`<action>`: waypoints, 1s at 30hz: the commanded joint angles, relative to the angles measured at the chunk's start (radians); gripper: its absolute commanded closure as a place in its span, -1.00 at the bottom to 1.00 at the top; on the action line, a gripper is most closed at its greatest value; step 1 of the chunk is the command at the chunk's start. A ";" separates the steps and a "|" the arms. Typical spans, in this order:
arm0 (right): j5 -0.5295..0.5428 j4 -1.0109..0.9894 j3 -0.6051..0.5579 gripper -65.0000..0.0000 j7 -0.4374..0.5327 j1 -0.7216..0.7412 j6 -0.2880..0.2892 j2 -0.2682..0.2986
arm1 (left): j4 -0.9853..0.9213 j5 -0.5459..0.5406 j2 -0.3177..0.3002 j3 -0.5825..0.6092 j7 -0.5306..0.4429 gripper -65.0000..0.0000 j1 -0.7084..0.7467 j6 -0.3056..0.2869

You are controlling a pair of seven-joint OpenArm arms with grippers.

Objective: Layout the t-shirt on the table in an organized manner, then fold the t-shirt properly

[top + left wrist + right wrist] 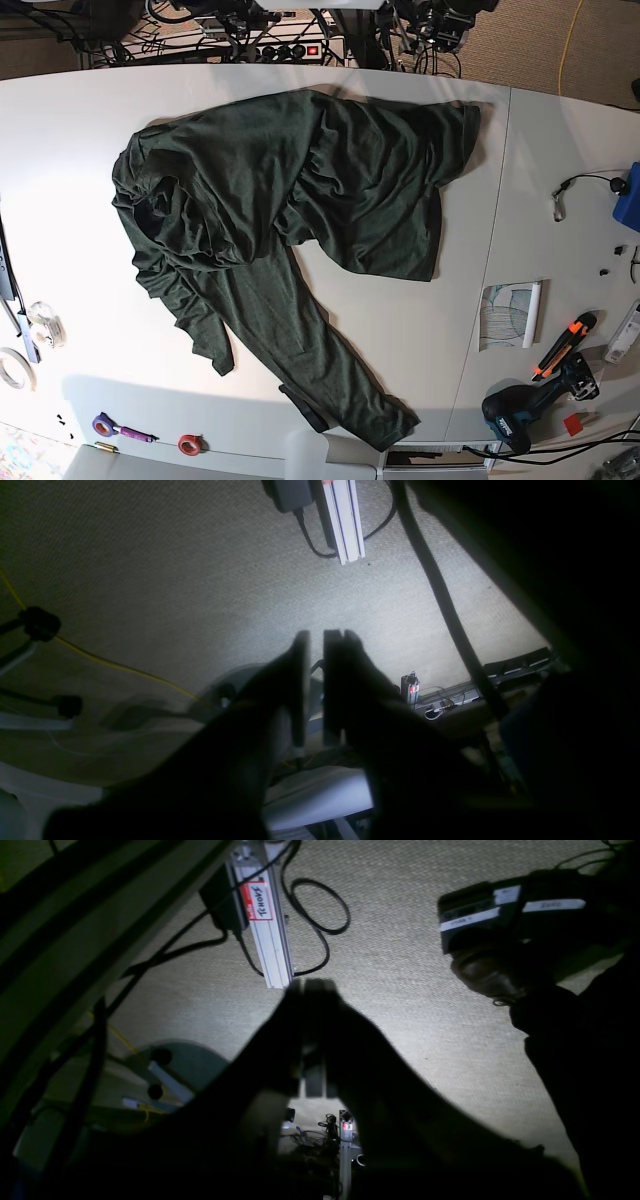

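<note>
The dark green t-shirt (290,210) is seen from above, crumpled across the middle of the white table (70,150). It is bunched in thick folds toward the left of that view. A flatter part is spread toward the upper right, and a long strip of cloth reaches down to the lower edge of the table. A drill (525,405) is laid near the lower right corner, well apart from the cloth.

Both arms are partly seen at the top edge of the view from above. In the wrist views each gripper is shown as a dark outline against carpet (150,555), away from the t-shirt. The left gripper (316,645) is closed down to a narrow slit through which light is seen, and nothing is held in it. The right gripper (303,990) is pressed almost fully together, with only a hairline left between the fingers, and it is likewise empty. A metal rail (267,925) is seen on the carpet beyond it
</note>
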 commanded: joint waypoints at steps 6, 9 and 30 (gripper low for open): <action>-0.002 0.006 0.002 1.00 0.004 0.000 0.002 0.010 | 0.005 0.002 -0.002 -0.002 0.012 0.81 -0.001 -0.012; -0.002 0.006 0.002 1.00 0.009 0.000 0.002 0.010 | 0.005 0.002 -0.002 -0.002 0.012 0.81 -0.001 -0.013; -0.002 0.197 0.002 1.00 0.060 -0.160 0.003 0.059 | 0.255 -0.069 -0.072 -0.002 -0.151 0.81 0.205 -0.012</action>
